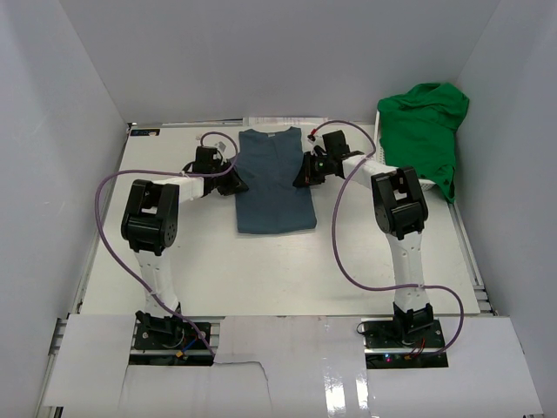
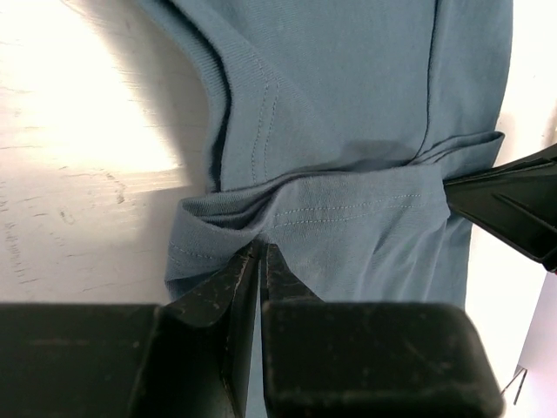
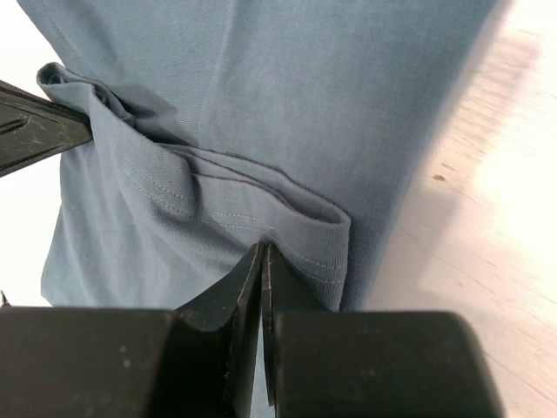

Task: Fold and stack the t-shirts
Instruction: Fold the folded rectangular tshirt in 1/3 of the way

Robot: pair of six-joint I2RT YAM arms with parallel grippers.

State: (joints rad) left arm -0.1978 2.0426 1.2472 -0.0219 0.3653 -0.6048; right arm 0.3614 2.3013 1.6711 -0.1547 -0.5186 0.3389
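The dark slate-blue t-shirt (image 1: 275, 183) lies flat mid-table, neck toward the back, folded into a narrow rectangle. My left gripper (image 1: 233, 181) sits at its left edge, shut on a stitched fold of the cloth (image 2: 296, 209). At the shirt's right edge my right gripper (image 1: 306, 172) is shut on the same bunched band (image 3: 261, 205). In each wrist view the other arm's fingers (image 2: 513, 205) (image 3: 39, 131) show at the far end of that band. The bright green t-shirt (image 1: 425, 131) lies crumpled at the back right.
The green shirt rests on a white basket (image 1: 438, 188) against the right wall. White walls close in the table (image 1: 174, 270) at the back and both sides. Purple cables (image 1: 344, 252) loop off both arms.
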